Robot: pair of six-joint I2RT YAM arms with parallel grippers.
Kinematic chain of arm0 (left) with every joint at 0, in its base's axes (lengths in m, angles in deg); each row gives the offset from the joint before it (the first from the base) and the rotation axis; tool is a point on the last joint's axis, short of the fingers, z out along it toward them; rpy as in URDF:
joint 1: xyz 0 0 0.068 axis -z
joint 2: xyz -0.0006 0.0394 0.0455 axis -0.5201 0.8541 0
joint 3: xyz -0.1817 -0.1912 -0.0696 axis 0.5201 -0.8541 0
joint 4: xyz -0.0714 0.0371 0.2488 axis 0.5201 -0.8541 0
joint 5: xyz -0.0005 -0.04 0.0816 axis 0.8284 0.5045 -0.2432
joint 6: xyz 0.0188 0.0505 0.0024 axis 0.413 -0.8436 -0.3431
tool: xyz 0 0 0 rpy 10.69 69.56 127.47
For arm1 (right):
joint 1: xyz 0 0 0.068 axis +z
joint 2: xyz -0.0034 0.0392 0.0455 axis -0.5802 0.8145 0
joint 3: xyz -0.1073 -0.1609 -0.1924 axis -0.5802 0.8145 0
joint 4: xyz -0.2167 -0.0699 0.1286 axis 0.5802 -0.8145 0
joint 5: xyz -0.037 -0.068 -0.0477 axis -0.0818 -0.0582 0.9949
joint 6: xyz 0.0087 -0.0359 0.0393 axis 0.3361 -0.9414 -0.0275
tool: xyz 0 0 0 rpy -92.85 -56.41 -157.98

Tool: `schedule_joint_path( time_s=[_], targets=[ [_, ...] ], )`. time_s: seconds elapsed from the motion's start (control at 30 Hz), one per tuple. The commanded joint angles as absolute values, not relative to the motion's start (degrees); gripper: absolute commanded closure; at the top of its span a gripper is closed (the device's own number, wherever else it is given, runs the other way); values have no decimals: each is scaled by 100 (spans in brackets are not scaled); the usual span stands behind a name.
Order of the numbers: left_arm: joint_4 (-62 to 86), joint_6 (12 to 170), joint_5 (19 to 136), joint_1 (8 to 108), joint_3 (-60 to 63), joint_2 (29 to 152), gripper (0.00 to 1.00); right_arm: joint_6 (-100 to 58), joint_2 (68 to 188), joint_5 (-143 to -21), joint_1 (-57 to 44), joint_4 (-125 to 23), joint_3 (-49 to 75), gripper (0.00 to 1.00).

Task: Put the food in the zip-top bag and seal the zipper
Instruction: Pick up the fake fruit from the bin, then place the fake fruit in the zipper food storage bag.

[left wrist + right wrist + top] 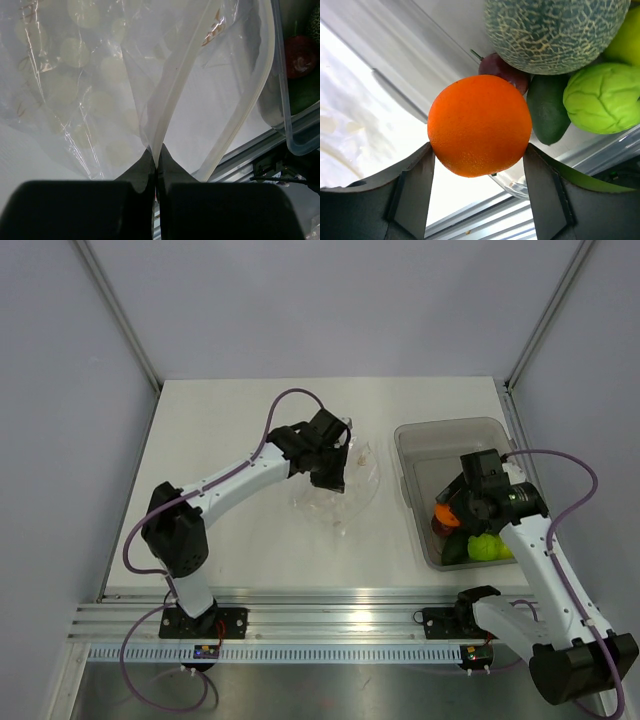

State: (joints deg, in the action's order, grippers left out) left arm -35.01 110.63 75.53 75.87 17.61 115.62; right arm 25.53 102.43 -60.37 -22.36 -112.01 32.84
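The clear polka-dot zip-top bag [345, 485] lies mid-table. My left gripper [328, 472] is shut on its zipper strip [170, 95], pinched between the fingertips [157, 156], and holds the mouth open. My right gripper [452, 512] is shut on the orange [480, 125], held above the grey tub [405, 445]. Below it in the tub lie the netted melon [555, 30], the dark red plum [502, 72], a dark green fruit [547, 112] and light green rounds [602, 97]. The orange also shows in the top view [446, 513].
The tub stands at the table's right edge, next to a frame post [540, 330]. An aluminium rail [320, 625] runs along the near edge with both arm bases on it. The tub's rim [300, 145] lies close to the bag's right side.
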Motion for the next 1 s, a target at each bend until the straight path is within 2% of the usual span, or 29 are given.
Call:
schedule_joint_path(
  time_s=[0.0,0.43,0.67,0.8,0.97],
  targets=[
    [-3482,10979,7816,7590,2199,11671,100,2139,10015,-5986,-2246,-11213,2869,59],
    [-3421,11181,8150,7819,2753,12128,100,1673,9997,-6382,-2255,-11028,2623,60],
    [-3412,11243,8291,7915,2982,12357,100,1374,9988,-7382,-2219,-10704,2227,60],
    [-3447,11234,8326,7924,3078,12392,100,1479,10128,-7683,-1886,-10326,2113,60],
    [-3526,11226,8326,7924,3175,12357,100,1822,10620,-7209,-676,-9913,1840,59]
  ],
)
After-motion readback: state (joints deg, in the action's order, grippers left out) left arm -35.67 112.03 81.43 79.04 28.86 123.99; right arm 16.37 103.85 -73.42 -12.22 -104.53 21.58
